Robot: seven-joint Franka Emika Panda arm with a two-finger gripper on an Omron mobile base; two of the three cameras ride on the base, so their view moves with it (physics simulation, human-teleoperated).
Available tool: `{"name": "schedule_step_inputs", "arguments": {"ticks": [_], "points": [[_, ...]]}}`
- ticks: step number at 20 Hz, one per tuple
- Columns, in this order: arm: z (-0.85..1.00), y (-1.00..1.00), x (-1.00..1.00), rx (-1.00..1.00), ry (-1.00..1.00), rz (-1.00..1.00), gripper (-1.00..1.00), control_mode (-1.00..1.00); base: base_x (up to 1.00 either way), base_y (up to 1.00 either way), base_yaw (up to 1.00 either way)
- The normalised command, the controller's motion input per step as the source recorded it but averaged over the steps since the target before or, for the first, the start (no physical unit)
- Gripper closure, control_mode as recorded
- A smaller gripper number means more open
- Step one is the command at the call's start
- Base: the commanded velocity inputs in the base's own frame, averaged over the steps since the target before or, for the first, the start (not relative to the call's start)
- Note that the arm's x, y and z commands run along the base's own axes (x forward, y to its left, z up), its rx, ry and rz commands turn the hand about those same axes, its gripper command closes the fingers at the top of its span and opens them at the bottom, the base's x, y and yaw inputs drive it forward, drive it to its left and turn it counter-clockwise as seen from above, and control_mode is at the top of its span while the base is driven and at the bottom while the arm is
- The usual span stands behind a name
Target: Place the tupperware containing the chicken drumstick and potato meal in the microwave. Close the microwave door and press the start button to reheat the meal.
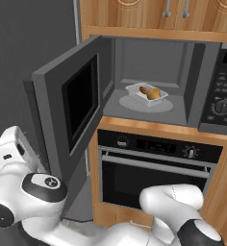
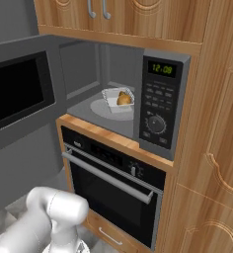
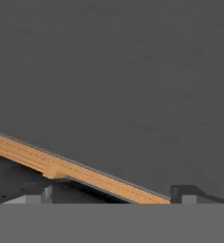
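The microwave (image 1: 202,72) stands with its cavity exposed, and the tupperware (image 1: 145,99) rests inside on the round turntable. The chicken drumstick and potato meal (image 1: 150,92) shows as golden-brown lumps in it. From the right, the tupperware (image 2: 113,104) and the meal (image 2: 123,99) sit just left of the microwave's control panel (image 2: 160,101). The microwave door (image 1: 67,110) (image 2: 19,99) is swung wide to the left. My white hand (image 1: 10,150) is low, behind the door's outer face. My gripper (image 3: 114,195) is open, close to a flat dark grey surface, with nothing between its fingertips (image 3: 38,194).
A black-glass oven (image 1: 158,168) with a horizontal handle sits under the microwave. Wooden cabinets (image 2: 138,15) run above it and a tall wooden panel (image 2: 212,148) stands to the right. A wooden edge strip (image 3: 61,166) crosses the hand view.
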Motion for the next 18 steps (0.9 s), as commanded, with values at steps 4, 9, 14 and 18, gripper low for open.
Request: {"name": "schedule_step_inputs", "arguments": {"ticks": [4,9,14,18], "points": [[0.0,0.73,0.43,0.0,0.0,0.0,-1.0,-1.0,0.0,0.0,0.0],[0.01,0.43,0.21,-0.01,0.0,-0.06,-1.0,-1.0,0.0,0.0,0.0],[0.05,-0.2,0.0,0.0,0.0,-0.25,-1.0,-1.0,0.0,0.0,0.0],[0.02,-0.9,-0.01,0.01,0.0,-0.22,-1.0,-1.0,0.0,0.0,0.0]]}}
